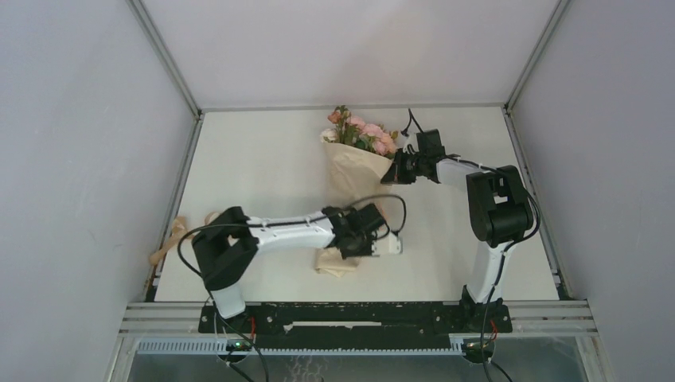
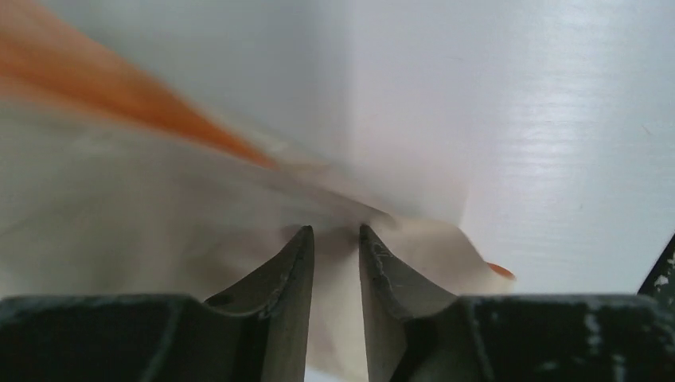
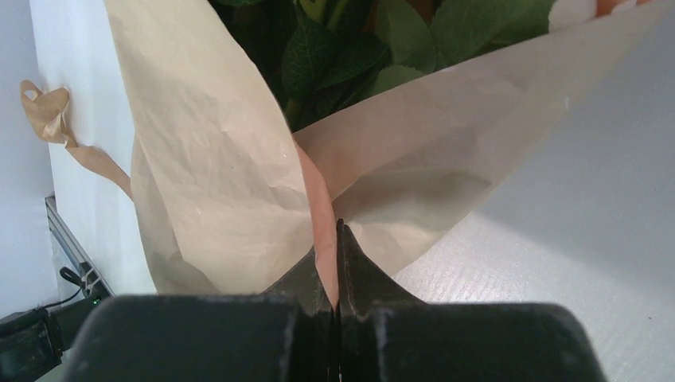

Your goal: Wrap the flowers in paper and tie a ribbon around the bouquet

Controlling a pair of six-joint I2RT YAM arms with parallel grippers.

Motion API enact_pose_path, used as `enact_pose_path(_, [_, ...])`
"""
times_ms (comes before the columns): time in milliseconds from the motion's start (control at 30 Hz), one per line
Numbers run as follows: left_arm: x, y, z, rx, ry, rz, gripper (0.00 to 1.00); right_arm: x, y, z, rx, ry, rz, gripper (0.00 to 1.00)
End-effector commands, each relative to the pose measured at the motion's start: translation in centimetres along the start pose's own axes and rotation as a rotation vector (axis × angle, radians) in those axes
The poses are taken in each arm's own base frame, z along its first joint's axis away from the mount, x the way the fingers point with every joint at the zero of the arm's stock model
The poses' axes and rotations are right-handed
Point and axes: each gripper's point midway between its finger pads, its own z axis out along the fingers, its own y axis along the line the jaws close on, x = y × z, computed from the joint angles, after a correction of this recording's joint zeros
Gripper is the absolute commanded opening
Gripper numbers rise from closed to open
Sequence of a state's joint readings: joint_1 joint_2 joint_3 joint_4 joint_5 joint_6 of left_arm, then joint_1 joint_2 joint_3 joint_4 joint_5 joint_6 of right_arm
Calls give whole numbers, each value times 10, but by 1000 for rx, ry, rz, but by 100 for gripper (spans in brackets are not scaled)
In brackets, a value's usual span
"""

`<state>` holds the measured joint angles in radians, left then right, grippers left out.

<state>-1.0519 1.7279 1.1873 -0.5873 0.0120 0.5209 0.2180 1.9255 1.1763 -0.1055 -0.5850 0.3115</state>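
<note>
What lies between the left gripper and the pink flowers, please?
The paper, wrapped as a cone, fills that stretch from the left gripper up to the flowers; the top view shows it.

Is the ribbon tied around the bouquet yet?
No, the ribbon lies loose by the table's left edge, well apart from the wrapped flowers.

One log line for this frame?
right hand: shut on paper | left hand: open, at paper's near end | flowers: wrapped | ribbon: loose, table left edge
</note>
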Motion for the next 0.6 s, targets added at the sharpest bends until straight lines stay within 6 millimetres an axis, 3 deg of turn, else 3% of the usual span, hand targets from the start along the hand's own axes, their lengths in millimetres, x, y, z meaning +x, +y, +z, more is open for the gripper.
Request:
enact_pose_path(0, [8, -23, 32, -43, 66, 152, 33, -20, 5, -7, -15, -81, -22, 0])
enact_pose_path(133, [30, -33, 52, -21, 146, 169, 33, -27, -2, -8, -8, -102, -15, 0])
enact_pose_path(300, [35, -39, 59, 14, 143, 155, 33, -34, -29, -18, 98, -136, 35, 27])
enact_pose_path(467, [39, -35, 61, 75, 140, 87, 32, -47, -66, -67, 343, -202, 52, 44])
enact_pose_path(567, [37, -37, 62, 111, 125, 77, 32, -54, -59, -101, 429, -235, 2, 45])
